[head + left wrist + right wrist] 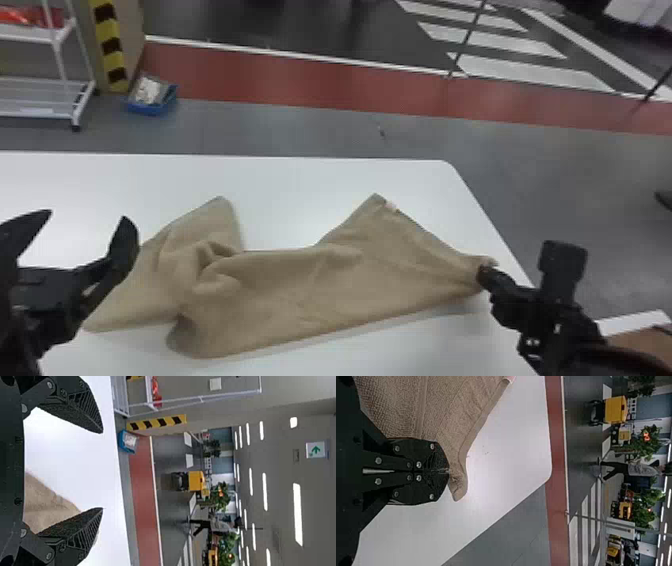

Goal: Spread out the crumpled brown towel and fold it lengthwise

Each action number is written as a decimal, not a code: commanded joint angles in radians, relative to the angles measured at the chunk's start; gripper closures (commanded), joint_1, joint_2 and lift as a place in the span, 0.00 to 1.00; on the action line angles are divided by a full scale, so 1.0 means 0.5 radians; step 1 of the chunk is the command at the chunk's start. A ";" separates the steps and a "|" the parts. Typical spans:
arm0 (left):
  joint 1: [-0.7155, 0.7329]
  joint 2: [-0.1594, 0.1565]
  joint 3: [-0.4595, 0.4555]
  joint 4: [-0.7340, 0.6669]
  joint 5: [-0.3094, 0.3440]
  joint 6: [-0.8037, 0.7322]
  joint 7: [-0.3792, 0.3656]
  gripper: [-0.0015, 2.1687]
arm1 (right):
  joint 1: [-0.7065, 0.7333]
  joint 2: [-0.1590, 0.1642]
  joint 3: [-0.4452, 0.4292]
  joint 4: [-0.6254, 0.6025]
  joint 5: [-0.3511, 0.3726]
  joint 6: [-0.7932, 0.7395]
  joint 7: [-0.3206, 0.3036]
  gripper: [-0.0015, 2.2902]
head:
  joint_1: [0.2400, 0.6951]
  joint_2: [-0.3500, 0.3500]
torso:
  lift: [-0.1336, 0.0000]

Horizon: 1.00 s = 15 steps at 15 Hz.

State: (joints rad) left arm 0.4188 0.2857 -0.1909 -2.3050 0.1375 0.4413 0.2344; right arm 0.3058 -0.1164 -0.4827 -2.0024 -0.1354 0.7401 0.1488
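One brown towel point(320, 280): on the white table point(300, 175), smoother toward my right, bunched toward my left.
Right gripper point(449, 471): closed tight, pinching a corner point(458, 490).
Left gripper point(102, 470): fingers wide apart, empty, near the bunched end point(200, 270).
Spreading: partly done, I judge; that end needs straightening, then the lengthwise fold remains.
Under the creases: I can't trace the hidden layers.

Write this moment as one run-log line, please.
Right gripper: shut on towel corner | Left gripper: open near towel's left end | Spread: partial, left side bunched | Towel: not yet flat
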 commanded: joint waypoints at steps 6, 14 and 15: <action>-0.574 -0.108 -0.511 0.557 0.020 0.000 -0.042 0.13 | 0.051 -0.013 0.027 -0.002 -0.036 -0.089 0.018 0.58 | 1.00 0.00 | 0.07; -1.322 -0.427 -0.818 1.398 0.087 0.024 -0.009 0.13 | 0.128 -0.019 0.119 0.112 -0.054 -0.328 0.043 0.58 | 1.00 0.00 | 0.07; -1.344 -0.446 -0.818 1.459 0.084 0.030 -0.006 0.13 | 0.131 -0.019 0.125 0.112 -0.051 -0.340 0.043 0.58 | 1.00 0.00 | 0.07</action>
State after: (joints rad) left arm -0.2269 0.0805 -0.5960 -1.6208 0.1821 0.4530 0.2309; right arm 0.3707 -0.1254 -0.4277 -1.9503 -0.1631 0.5822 0.1703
